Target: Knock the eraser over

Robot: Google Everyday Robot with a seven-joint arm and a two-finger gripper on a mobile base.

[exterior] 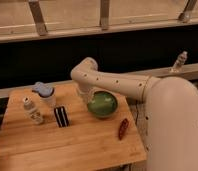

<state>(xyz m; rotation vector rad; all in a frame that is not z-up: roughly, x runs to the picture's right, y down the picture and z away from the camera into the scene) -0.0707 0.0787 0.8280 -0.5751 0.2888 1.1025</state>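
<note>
Wooden table (92, 145) bears the eraser (61, 116); the claw (87, 96), grip unclear, hangs beside a green bowl (102, 104).

Pincer (87, 98) sits left of bowl (103, 104), eraser (61, 116) farther left.

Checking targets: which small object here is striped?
The eraser, black with white stripes, between pale bottle and green bowl; the gripper hangs beside the bowl.

Tool (87, 98) low at left rim of green bowl (103, 104), eraser (61, 116) further left, apart, on wooden table (67, 145)
</note>
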